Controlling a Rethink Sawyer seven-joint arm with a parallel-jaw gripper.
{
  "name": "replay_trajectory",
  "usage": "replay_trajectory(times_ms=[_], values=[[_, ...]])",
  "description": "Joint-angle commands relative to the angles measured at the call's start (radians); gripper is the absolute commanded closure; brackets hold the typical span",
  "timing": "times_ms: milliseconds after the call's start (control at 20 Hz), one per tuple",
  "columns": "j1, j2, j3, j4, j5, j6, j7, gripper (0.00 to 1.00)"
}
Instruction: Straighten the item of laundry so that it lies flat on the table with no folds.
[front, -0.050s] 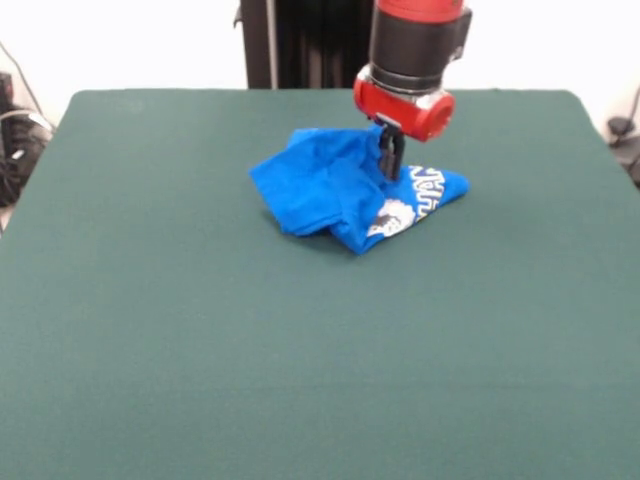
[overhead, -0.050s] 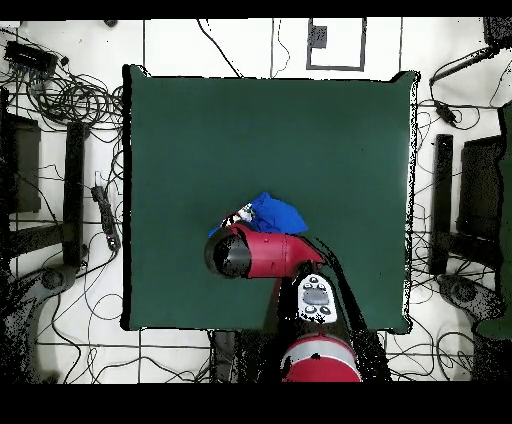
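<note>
The gripper (front, -0.050s: 391, 160) is closed on the top of the crumpled shirt (front, -0.050s: 345, 190), directly above its middle. The shirt lies in a heap toward the far edge of the surface (front, -0.050s: 200, 350), with the printed part showing on the right.

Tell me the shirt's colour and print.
Bright blue shirt with a white print; the front view shows it best.

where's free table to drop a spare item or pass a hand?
Front view: bare table from the T-shirt to the near edge, plus wide strips on both sides. Crowded only round the crumpled shirt, where the gripper meets the cloth; overhead, the arm hides part of it.
</note>
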Motion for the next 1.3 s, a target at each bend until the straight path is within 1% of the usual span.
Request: replay_trajectory(times_ms=[50,100,250,500,650,850,1000,1050,1150,1300], values=[[0.000,0.082,0.120,-0.115,-0.061,0.096,-0.103,1.00],[-0.009,0.090,0.121,-0.124,-0.076,0.092,-0.117,1.00],[-0.073,0.140,0.150,-0.152,-0.139,0.063,-0.174,1.00],[-0.106,0.191,0.151,-0.150,-0.251,-0.011,-0.164,1.00],[-0.129,0.189,0.140,-0.112,-0.342,-0.054,-0.166,1.00],[-0.191,0.171,0.161,-0.040,-0.423,-0.056,-0.173,1.00],[-0.193,0.133,0.157,0.018,-0.451,-0.048,-0.135,1.00],[-0.205,0.120,0.163,0.041,-0.464,-0.052,-0.132,1.00],[-0.224,0.104,0.182,0.054,-0.480,-0.040,-0.130,1.00],[-0.233,0.100,0.202,0.044,-0.489,-0.017,-0.122,1.00]])
